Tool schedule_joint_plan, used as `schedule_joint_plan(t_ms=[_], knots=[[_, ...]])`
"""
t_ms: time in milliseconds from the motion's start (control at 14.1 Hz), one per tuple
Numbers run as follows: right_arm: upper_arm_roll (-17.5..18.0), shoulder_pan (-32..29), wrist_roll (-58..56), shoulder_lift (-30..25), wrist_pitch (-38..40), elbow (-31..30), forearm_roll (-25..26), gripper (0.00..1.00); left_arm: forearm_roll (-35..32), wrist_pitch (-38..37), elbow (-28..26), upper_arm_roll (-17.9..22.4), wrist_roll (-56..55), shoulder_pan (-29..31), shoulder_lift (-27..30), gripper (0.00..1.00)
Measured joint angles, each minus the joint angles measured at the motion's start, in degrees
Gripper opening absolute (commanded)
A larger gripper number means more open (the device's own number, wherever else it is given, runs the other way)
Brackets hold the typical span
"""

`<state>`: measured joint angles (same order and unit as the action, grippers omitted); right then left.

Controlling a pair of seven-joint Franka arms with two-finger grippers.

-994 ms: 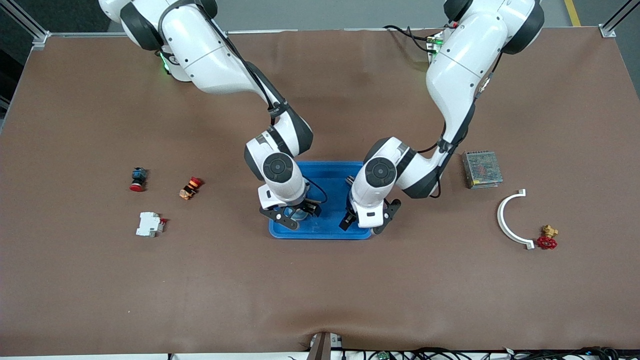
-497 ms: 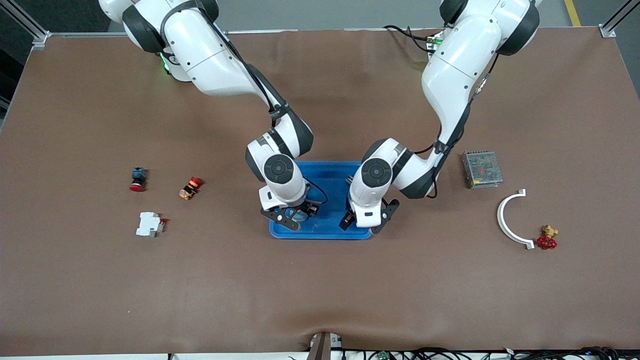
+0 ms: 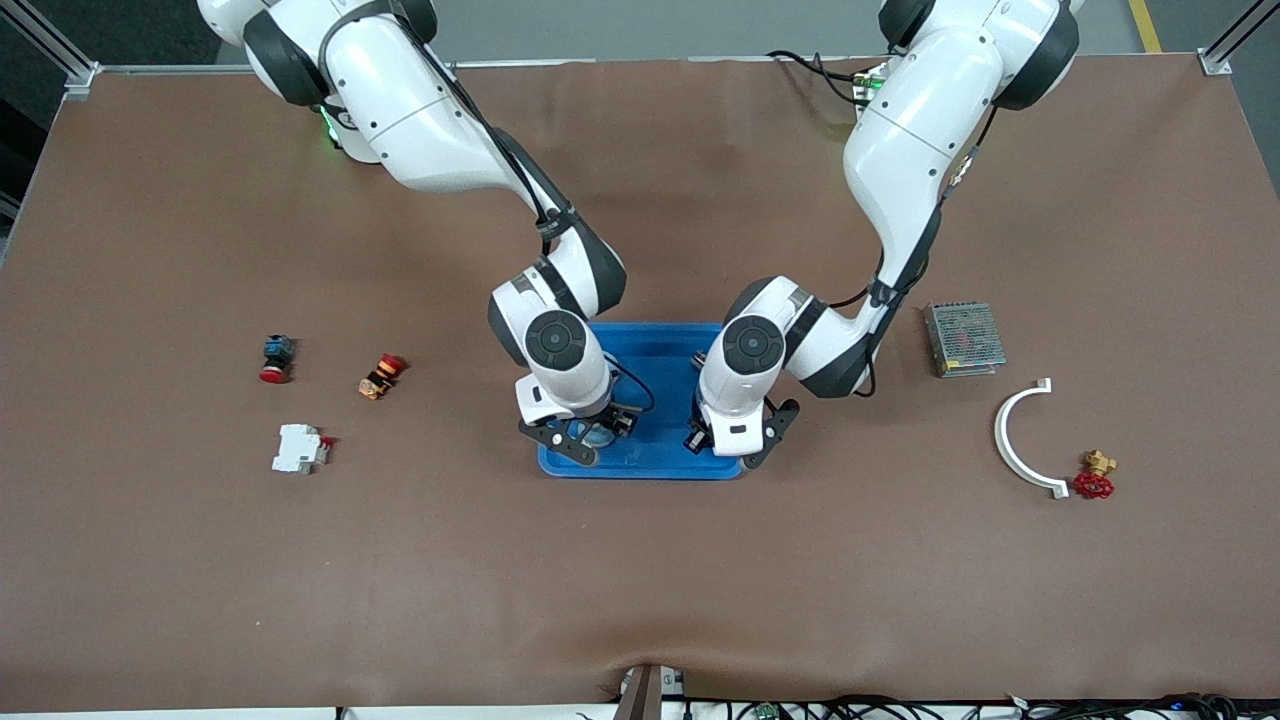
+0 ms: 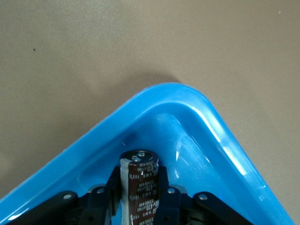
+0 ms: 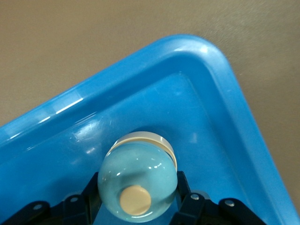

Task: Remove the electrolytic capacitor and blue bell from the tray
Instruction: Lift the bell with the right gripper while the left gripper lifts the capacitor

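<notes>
A blue tray [image 3: 655, 360] lies mid-table, and both grippers are down in its edge nearer the front camera. My left gripper [image 3: 733, 445] is shut on the capacitor [image 4: 140, 187], a brown cylinder with white print and a black top with silver terminals. It stands between the fingers [image 4: 165, 180] in a tray corner [image 4: 187, 98]; the hand hides it in the front view. My right gripper [image 3: 590, 432] is shut on the bell [image 5: 137, 183], a pale blue dome with a cream button. The bell [image 3: 598, 432] sits on the tray floor [image 5: 201, 122] near the other corner.
Toward the right arm's end lie a red push-button [image 3: 272, 358], an orange-red button [image 3: 380, 376] and a white breaker [image 3: 298, 448]. Toward the left arm's end are a metal power supply [image 3: 963, 338], a white curved piece [image 3: 1020, 440] and a red-handled brass valve [image 3: 1093, 478].
Both grippers' fingers have closed in, the right on the bell and the left on the capacitor. The left hand has moved slightly lower.
</notes>
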<state>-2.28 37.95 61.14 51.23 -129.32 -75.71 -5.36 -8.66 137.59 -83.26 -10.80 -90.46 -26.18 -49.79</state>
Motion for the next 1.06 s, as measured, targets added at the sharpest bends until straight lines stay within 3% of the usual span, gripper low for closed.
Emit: schedule_joint_plan(t_ms=[426,1065], knots=[[-0.33,-3.45,-8.29,-1.59,14.74,7.70,-0.03,0.00,-0.01,-0.03,2.28,0.28,0.00,0.00,0.11,0.05],[-1.00,-14.15,-33.76,-8.56,22.09,8.08,-0.01,0.00,-0.15,-12.09,5.47,0.56,5.75,2.98,6.85,0.05]])
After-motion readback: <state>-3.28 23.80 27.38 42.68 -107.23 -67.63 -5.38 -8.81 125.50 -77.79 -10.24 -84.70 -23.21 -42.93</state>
